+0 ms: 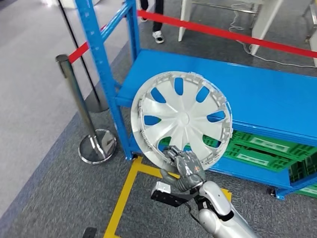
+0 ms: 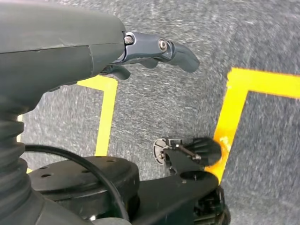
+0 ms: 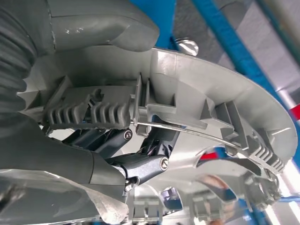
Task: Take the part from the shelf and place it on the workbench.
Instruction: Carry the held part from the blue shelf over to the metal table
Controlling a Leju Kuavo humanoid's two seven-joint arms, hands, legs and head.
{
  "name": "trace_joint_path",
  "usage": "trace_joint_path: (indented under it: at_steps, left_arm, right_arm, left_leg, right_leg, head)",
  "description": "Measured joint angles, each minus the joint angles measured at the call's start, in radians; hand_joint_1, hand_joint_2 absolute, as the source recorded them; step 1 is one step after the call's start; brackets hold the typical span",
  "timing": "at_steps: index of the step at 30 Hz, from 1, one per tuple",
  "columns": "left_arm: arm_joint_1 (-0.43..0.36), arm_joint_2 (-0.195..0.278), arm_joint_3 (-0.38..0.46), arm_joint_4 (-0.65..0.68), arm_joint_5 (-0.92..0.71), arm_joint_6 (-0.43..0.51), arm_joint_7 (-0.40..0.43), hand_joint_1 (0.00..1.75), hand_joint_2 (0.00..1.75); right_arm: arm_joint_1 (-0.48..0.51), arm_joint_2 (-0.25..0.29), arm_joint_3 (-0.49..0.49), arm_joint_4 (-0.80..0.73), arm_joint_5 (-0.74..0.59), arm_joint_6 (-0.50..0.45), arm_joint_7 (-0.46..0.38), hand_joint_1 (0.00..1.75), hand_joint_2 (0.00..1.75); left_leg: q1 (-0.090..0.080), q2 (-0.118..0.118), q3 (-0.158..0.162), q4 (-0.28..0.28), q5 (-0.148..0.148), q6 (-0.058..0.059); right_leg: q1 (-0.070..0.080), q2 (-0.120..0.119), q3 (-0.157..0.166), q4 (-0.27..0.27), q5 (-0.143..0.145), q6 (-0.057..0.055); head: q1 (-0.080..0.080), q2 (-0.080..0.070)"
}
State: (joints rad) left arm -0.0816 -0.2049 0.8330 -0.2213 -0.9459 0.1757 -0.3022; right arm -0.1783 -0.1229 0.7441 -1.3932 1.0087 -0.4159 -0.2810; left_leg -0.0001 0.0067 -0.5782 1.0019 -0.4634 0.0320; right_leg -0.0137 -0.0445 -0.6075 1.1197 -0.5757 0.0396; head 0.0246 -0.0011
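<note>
Slippage was the chief danger, as I judged it — the right hand (image 1: 185,168) held the wheel cover (image 1: 182,121) by its lowest rim alone, with the whole broad disc standing tilted above the grip, so any swing of the arm could have levered the rim out of the fingers and dropped it on the grey carpet. To the left of the wheel cover stood the blue shelf post (image 1: 100,54), close by its edge; a turn that way might have knocked the disc against the post and twisted it loose. Further left of the cover a chrome stanchion (image 1: 81,110) with its red tape stood well apart and seemed less of a threat. Behind the cover lay the blue shelf deck (image 1: 261,94), and the disc appeared lifted clear of it, though how far I could not tell. The clip teeth on the rim looked thin and might have snapped under a hard squeeze.

The left hand (image 2: 155,49) hung over the carpet and yellow floor tape (image 2: 106,117) with its fingers nearly straight, holding and touching nothing. The right hand was closed on the cover's rim: the right wrist view showed the thick thumb (image 3: 102,23) lying on one face and the darker fingers (image 3: 141,166) pressed against the ribbed face opposite — a pinch rather than a full wrap.
</note>
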Motion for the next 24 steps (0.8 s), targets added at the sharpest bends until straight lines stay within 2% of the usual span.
trace_joint_path:
  at_steps: [1, 2, 3, 4, 5, 6, 7, 8, 9, 10, 11, 12, 13, 14, 16, 17, 18, 19, 20, 21, 22, 23, 24]
  left_arm:
    - [0.000, -0.001, 0.000, 0.000, -0.002, 0.002, 0.001, 0.00, 1.75]
    - [0.000, -0.002, 0.000, 0.000, -0.004, 0.002, 0.003, 0.00, 1.75]
    - [0.001, -0.003, 0.000, 0.000, -0.005, 0.003, 0.004, 0.00, 1.75]
    - [0.002, -0.003, 0.000, 0.000, -0.006, 0.003, 0.006, 0.00, 1.75]
    - [0.002, -0.003, 0.000, 0.000, -0.006, 0.003, 0.007, 0.00, 1.75]
    - [0.002, -0.003, 0.000, 0.000, -0.006, 0.003, 0.008, 0.00, 1.75]
    - [0.002, -0.004, 0.000, 0.000, -0.006, 0.003, 0.008, 0.00, 1.75]
    - [0.001, -0.004, 0.000, 0.000, -0.006, 0.003, 0.009, 0.00, 1.75]
    - [-0.001, -0.004, 0.001, 0.000, -0.007, 0.003, 0.010, 0.00, 1.75]
    - [-0.001, -0.004, 0.001, 0.000, -0.007, 0.003, 0.011, 0.00, 1.75]
    - [-0.001, -0.003, 0.001, 0.000, -0.007, 0.004, 0.012, 0.00, 1.75]
    - [0.001, -0.003, 0.001, 0.000, -0.007, 0.005, 0.012, 0.00, 1.75]
    - [0.002, -0.003, 0.001, 0.000, -0.008, 0.006, 0.013, 0.00, 1.75]
    - [0.002, -0.002, 0.001, 0.001, -0.008, 0.007, 0.013, 0.00, 1.75]
    - [-0.003, -0.002, 0.001, 0.001, -0.009, 0.007, 0.014, 0.00, 1.75]
    - [-0.007, -0.002, 0.001, 0.001, -0.009, 0.007, 0.014, 0.00, 1.75]
    - [-0.009, -0.002, 0.001, 0.001, -0.009, 0.006, 0.014, 0.00, 1.75]
    - [-0.010, -0.002, 0.001, 0.001, -0.009, 0.005, 0.014, 0.00, 1.75]
    - [-0.010, -0.002, 0.001, 0.001, -0.009, 0.005, 0.014, 0.00, 1.75]
    - [-0.010, -0.002, 0.001, 0.001, -0.009, 0.004, 0.013, 0.00, 1.75]
    - [-0.011, -0.002, 0.001, 0.001, -0.009, 0.003, 0.013, 0.00, 1.75]
    - [-0.013, -0.002, 0.001, 0.001, -0.009, 0.002, 0.012, 0.00, 1.75]
    - [-0.015, -0.004, 0.001, 0.001, -0.010, 0.001, 0.011, 0.00, 1.75]
  right_arm:
    - [0.000, -0.001, 0.000, 0.000, 0.000, 0.000, -0.001, 1.75, 1.75]
    - [0.001, -0.002, 0.000, 0.000, 0.000, 0.000, -0.002, 1.75, 1.75]
    - [0.002, -0.003, 0.001, 0.000, 0.000, 0.000, -0.002, 1.75, 1.75]
    - [0.003, -0.004, 0.001, 0.000, 0.000, 0.000, -0.002, 1.75, 1.75]
    - [0.003, -0.005, 0.001, 0.000, 0.000, 0.000, -0.002, 1.75, 1.75]
    - [0.002, -0.005, 0.001, 0.000, 0.000, 0.000, -0.001, 1.75, 1.75]
    - [0.000, -0.006, 0.001, 0.001, 0.000, 0.000, -0.001, 1.75, 1.75]
    - [-0.002, -0.006, 0.002, 0.000, 0.000, 0.000, -0.002, 1.75, 1.75]
    - [-0.003, -0.006, 0.002, 0.000, 0.000, 0.000, -0.003, 1.75, 1.75]
    - [-0.003, -0.006, 0.003, 0.001, 0.000, 0.001, -0.003, 1.75, 1.75]
    - [-0.003, -0.007, 0.004, 0.001, -0.001, 0.001, -0.003, 1.75, 1.75]
    - [-0.004, -0.007, 0.005, 0.002, -0.002, 0.002, -0.003, 1.75, 1.75]
    - [-0.006, -0.007, 0.005, 0.002, -0.004, 0.002, -0.003, 1.75, 1.75]
    - [-0.009, -0.007, 0.005, 0.003, -0.006, 0.003, -0.004, 1.75, 1.75]
    - [-0.013, -0.007, 0.005, 0.003, -0.007, 0.004, -0.006, 1.75, 1.75]
    - [-0.014, -0.008, 0.005, 0.004, -0.007, 0.004, -0.008, 1.75, 1.75]
    - [-0.014, -0.008, 0.006, 0.004, -0.007, 0.005, -0.009, 1.75, 1.75]
    - [-0.014, -0.008, 0.006, 0.005, -0.008, 0.006, -0.010, 1.75, 1.75]
    - [-0.014, -0.008, 0.007, 0.006, -0.008, 0.007, -0.010, 1.75, 1.75]
    - [-0.014, -0.008, 0.009, 0.007, -0.009, 0.008, -0.010, 1.75, 1.75]
    - [-0.015, -0.008, 0.009, 0.008, -0.009, 0.008, -0.010, 1.75, 1.75]
    - [-0.016, -0.008, 0.010, 0.008, -0.009, 0.008, -0.011, 1.75, 1.75]
    - [-0.019, -0.008, 0.010, 0.008, -0.009, 0.008, -0.011, 1.75, 1.75]
  left_leg:
    - [0.001, -0.012, -0.001, 0.000, 0.001, 0.003]
    - [0.001, -0.026, -0.002, 0.000, 0.002, 0.004]
    - [0.001, -0.039, -0.003, 0.001, 0.003, 0.005]
    - [0.001, -0.054, -0.003, 0.002, 0.003, 0.004]
    - [0.002, -0.068, -0.002, 0.003, 0.003, 0.004]
    - [0.002, -0.083, -0.003, 0.006, 0.002, 0.003]
    - [0.002, -0.096, -0.006, 0.010, 0.001, 0.000]
    - [0.002, -0.109, -0.012, 0.017, 0.000, -0.005]
    - [0.003, -0.121, -0.020, 0.021, 0.001, -0.011]
    - [0.005, -0.134, -0.028, 0.024, 0.004, -0.018]
    - [0.007, -0.149, -0.035, 0.026, 0.007, -0.024]
    - [0.009, -0.154, -0.039, 0.027, 0.007, -0.030]
    - [0.009, -0.138, -0.046, 0.038, 0.000, -0.034]
    - [0.007, -0.109, -0.061, 0.068, -0.018, -0.039]
    - [0.007, -0.038, -0.115, 0.180, -0.075, -0.048]
    - [0.009, -0.022, -0.144, 0.244, -0.101, -0.051]
    - [0.010, -0.016, -0.163, 0.288, -0.112, -0.053]
    - [0.010, -0.014, -0.166, 0.298, -0.106, -0.054]
    - [0.010, -0.011, -0.149, 0.269, -0.081, -0.052]
    - [0.009, -0.003, -0.116, 0.208, -0.046, -0.049]
    - [0.005, 0.016, -0.080, 0.141, -0.020, -0.045]
    - [0.000, 0.035, -0.051, 0.082, -0.003, -0.040]
    - [-0.005, 0.049, -0.035, 0.047, 0.003, -0.035]
  right_leg:
    - [-0.001, 0.025, -0.035, 0.075, -0.033, 0.002]
    - [0.000, 0.038, -0.068, 0.142, -0.056, 0.004]
    - [0.000, 0.042, -0.090, 0.182, -0.061, 0.004]
    - [0.000, 0.044, -0.094, 0.182, -0.046, 0.004]
    - [-0.001, 0.047, -0.077, 0.140, -0.013, 0.003]
    - [-0.004, 0.063, -0.047, 0.069, 0.028, 0.002]
    - [-0.009, 0.095, -0.017, 0.002, 0.057, 0.002]
    - [-0.015, 0.127, 0.009, -0.054, 0.074, 0.002]
    - [-0.019, 0.152, 0.023, -0.085, 0.080, 0.002]
    - [-0.020, 0.163, 0.027, -0.091, 0.075, 0.001]
    - [-0.019, 0.152, 0.030, -0.095, 0.076, -0.002]
    - [-0.018, 0.136, 0.031, -0.095, 0.077, -0.006]
    - [-0.019, 0.121, 0.034, -0.097, 0.078, -0.012]
    - [-0.019, 0.103, 0.036, -0.100, 0.079, -0.018]
    - [-0.016, 0.069, 0.040, -0.102, 0.077, -0.027]
    - [-0.013, 0.050, 0.040, -0.102, 0.075, -0.030]
    - [-0.012, 0.032, 0.042, -0.101, 0.073, -0.032]
    - [-0.010, 0.015, 0.043, -0.101, 0.072, -0.032]
    - [-0.010, 0.000, 0.045, -0.101, 0.070, -0.032]
    - [-0.009, -0.013, 0.048, -0.101, 0.067, -0.030]
    - [-0.007, -0.025, 0.051, -0.101, 0.065, -0.027]
    - [-0.005, -0.035, 0.053, -0.100, 0.062, -0.024]
    - [-0.002, -0.045, 0.054, -0.100, 0.060, -0.020]
  head:
    - [0.003, 0.000]
    - [0.004, 0.000]
    - [0.004, 0.000]
    - [0.005, 0.000]
    - [0.005, 0.000]
    - [0.005, 0.000]
    - [0.006, 0.000]
    - [0.005, 0.000]
    - [0.004, 0.000]
    - [0.003, 0.000]
    - [0.002, 0.000]
    - [0.002, 0.000]
    - [0.000, 0.000]
    - [-0.004, 0.000]
    - [-0.012, 0.000]
    - [-0.014, 0.000]
    - [-0.014, 0.000]
    - [-0.014, 0.000]
    - [-0.014, 0.000]
    - [-0.014, 0.000]
    - [-0.014, 0.000]
    - [-0.014, 0.000]
    - [-0.014, 0.000]
